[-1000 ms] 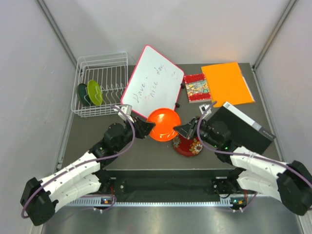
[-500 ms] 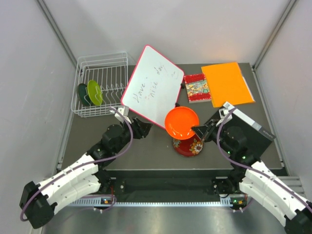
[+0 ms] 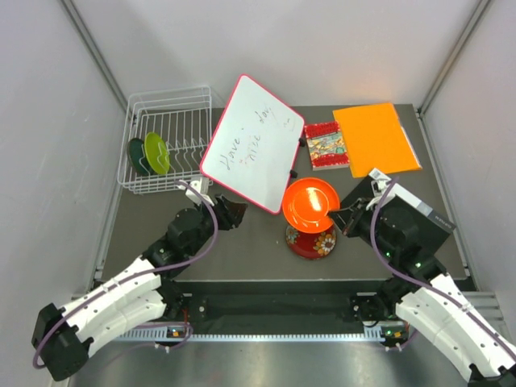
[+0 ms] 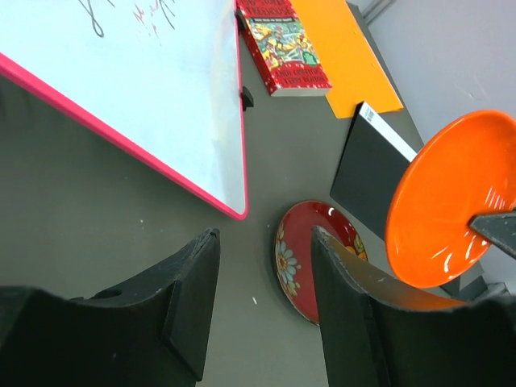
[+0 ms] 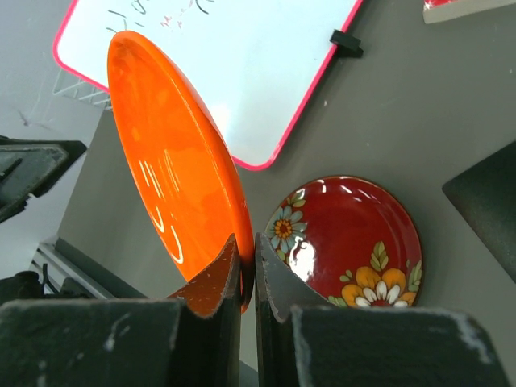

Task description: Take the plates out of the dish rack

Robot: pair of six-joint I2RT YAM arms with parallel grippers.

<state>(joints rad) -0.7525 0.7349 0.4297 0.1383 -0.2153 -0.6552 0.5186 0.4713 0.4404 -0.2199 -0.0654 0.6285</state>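
The right gripper was pinched tight on the rim of the orange plate, which it held tilted over the dark red plate that lay flat on the table. The left gripper hung with its jaws apart and nothing between them, near the whiteboard corner. Back in the dish rack, the lime green plate and dark teal plate stood upright, yet to be lifted out. The job looked like a set-down: roll the wrist to level the orange plate, centre it over the red one, lower gently, and release only once it rests. The orange plate seemed clear of the red one, though the angle left that unsure.
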